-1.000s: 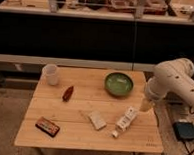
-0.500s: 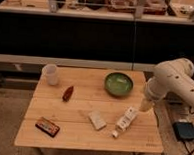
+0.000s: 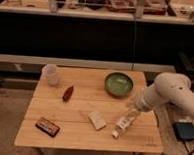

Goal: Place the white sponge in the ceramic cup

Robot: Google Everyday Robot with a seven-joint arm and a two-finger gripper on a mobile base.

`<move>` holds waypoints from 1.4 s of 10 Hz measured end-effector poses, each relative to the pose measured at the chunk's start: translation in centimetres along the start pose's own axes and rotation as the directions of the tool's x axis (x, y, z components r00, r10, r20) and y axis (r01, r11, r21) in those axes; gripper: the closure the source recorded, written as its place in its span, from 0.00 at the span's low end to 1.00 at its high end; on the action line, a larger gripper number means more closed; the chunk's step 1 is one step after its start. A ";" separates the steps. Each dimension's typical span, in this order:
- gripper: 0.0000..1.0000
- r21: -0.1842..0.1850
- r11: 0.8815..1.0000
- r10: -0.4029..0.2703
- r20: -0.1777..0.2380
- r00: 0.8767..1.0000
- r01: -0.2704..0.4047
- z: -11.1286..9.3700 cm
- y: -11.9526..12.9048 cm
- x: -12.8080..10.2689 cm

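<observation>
Near the middle of the wooden table (image 3: 76,140), a bit toward the front, lies the white sponge (image 3: 97,120). It is a small flat block, turned at a slant, and nothing is touching it. The ceramic cup (image 3: 51,74) stands upright far from it, at the back left corner of the table. Between the two, a little closer to the cup, lies a small dark red thing (image 3: 68,93); I cannot tell what it is. Just right of the sponge lies a white bottle (image 3: 122,125) on its side, with its small end pointing at the front edge. The gripper (image 3: 137,106) is right by the far end of this bottle, at the tip of a fat white robot arm (image 3: 172,90) that reaches in from the right. It is close to the bottle, but I cannot tell if they touch, and I cannot tell if the gripper is spread or closed. Behind the bottle, near the back edge, sits a green bowl (image 3: 118,84). At the front left of the table lies a flat red-brown packet (image 3: 47,126). On the floor to the right of the table is a dark flat box (image 3: 185,132) with a black cord.
</observation>
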 end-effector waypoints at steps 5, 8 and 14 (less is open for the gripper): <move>0.20 0.004 0.999 -0.032 0.153 0.988 0.031 6.7 3.6 -1.1; 0.20 0.006 1.000 -0.014 0.158 0.987 0.013 10.9 4.8 -1.9; 0.20 0.093 0.993 0.058 0.166 0.984 -0.074 16.2 2.1 -4.6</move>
